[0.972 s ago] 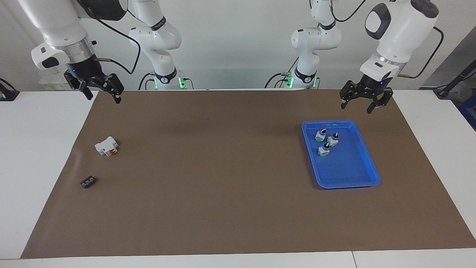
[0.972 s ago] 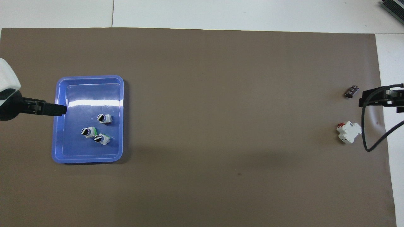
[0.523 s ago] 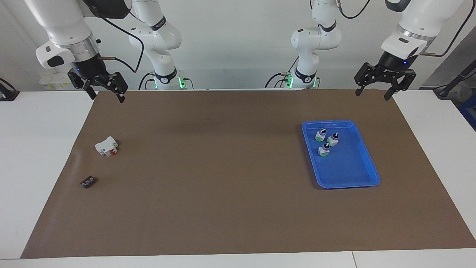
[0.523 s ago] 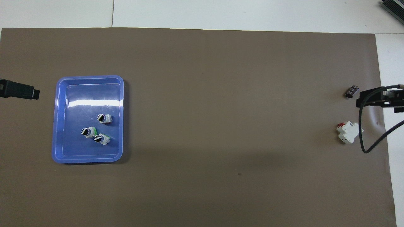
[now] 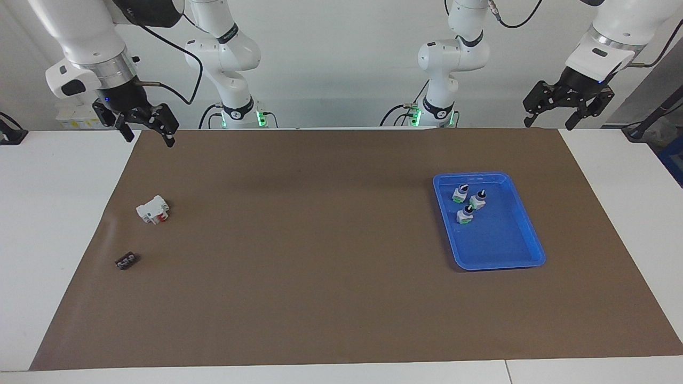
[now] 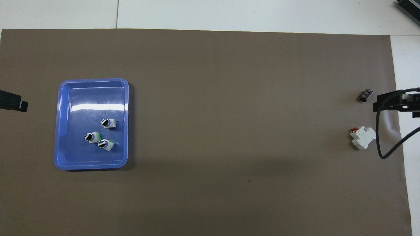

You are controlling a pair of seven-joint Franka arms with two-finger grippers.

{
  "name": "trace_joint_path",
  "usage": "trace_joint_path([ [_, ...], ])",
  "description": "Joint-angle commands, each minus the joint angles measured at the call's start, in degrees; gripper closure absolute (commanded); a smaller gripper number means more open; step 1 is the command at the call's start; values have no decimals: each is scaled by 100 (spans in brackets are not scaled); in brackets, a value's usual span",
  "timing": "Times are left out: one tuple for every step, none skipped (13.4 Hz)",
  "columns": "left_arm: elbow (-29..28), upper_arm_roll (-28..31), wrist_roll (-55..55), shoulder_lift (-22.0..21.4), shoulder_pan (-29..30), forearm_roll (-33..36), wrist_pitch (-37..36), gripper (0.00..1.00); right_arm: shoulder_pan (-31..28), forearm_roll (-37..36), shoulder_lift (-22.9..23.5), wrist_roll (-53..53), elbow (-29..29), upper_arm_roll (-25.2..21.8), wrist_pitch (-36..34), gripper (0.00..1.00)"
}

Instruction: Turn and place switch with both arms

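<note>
Three switches, each with a white body and a black knob, lie close together in a blue tray [image 5: 501, 265]: one [image 5: 460, 193], a second [image 5: 478, 199] and a third [image 5: 465, 214]. They also show in the overhead view [image 6: 107, 123] [image 6: 92, 137] [image 6: 105, 144]. My left gripper [image 5: 547, 126] is open and empty, raised over the mat's edge at the left arm's end, off the tray. One of its fingers [image 6: 13, 101] shows in the overhead view. My right gripper [image 5: 149, 142] is open and empty, raised over the mat's edge at the right arm's end.
A larger white block with a red part [image 5: 153, 209] [image 6: 362, 137] lies on the brown mat toward the right arm's end. A tiny black cylinder lies farther from the robots than the block.
My left gripper has risen and drawn back from beside the tray toward the left arm's end of the table. My right gripper has barely shifted. The switches have not moved.
</note>
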Motion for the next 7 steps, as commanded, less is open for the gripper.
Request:
trace_joint_path([
  [-168, -45, -91, -131, 45, 154, 66, 0, 15, -115, -71, -255, -22, -23, -68, 0],
  [-186, -36, -91, -131, 54, 171, 56, 0, 15, -115, -71, -282, -22, -23, -85, 0],
  [-247, -45, -100, -157, 10, 206, 100, 0, 15, -115, -71, -326, -22, -23, -94, 0],
  [-273, -54, -108, -175, -8, 198, 92, 0, 15, -115, -71, -352, -22, -23, -86, 0],
  [-282, -54, -100, -192, -8, 198, 39, 0, 24, -123, -71, -361, -13, -23, -86, 0],
  [-369, -54, -108, -219, 1, 198, 21, 0, 24, -124, -71, -370, -13, -23, -86, 0],
  [-405, -54, -108, -254, 1, 198, 39, 0, 24, -89, -71, -335, -13, -23, -77, 0],
])
